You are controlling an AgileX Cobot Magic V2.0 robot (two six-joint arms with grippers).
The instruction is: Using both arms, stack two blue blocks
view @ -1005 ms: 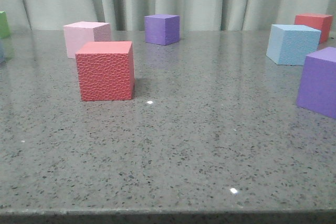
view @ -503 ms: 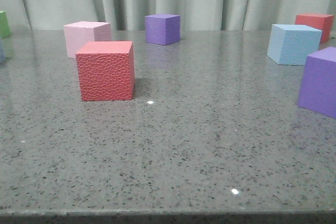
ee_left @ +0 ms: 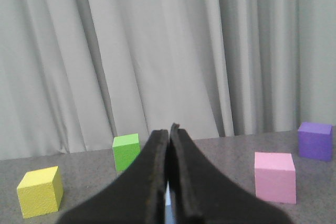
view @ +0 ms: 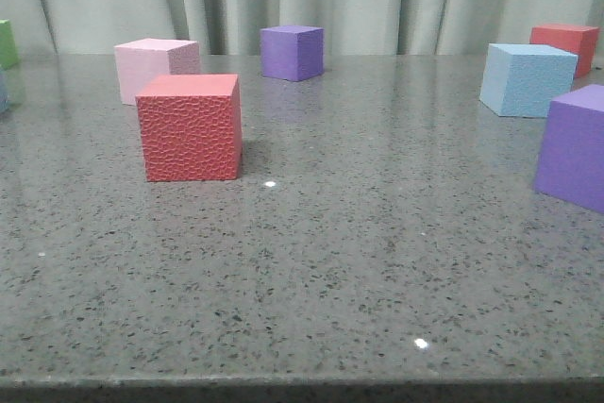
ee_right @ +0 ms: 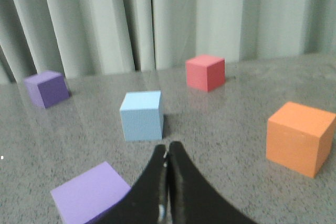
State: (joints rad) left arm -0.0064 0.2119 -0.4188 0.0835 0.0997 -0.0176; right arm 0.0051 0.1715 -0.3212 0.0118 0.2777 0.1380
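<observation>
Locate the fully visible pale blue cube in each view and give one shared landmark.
Front view: blue cube far right, near the curtain.
Left wrist view: not identifiable.
Right wrist view: blue cube centre, just beyond the shut right gripper.
Shared landmark: red cube behind it.

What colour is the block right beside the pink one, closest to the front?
Red, with a bumpy, pebbled face. The red block shows best in the front view, just in front of the pink block.

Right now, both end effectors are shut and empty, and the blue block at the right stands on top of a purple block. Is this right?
Not quite. In the front view the blue block stands on the table, behind the purple block and apart from it. Both end effectors, left and right, are shut and empty.
</observation>
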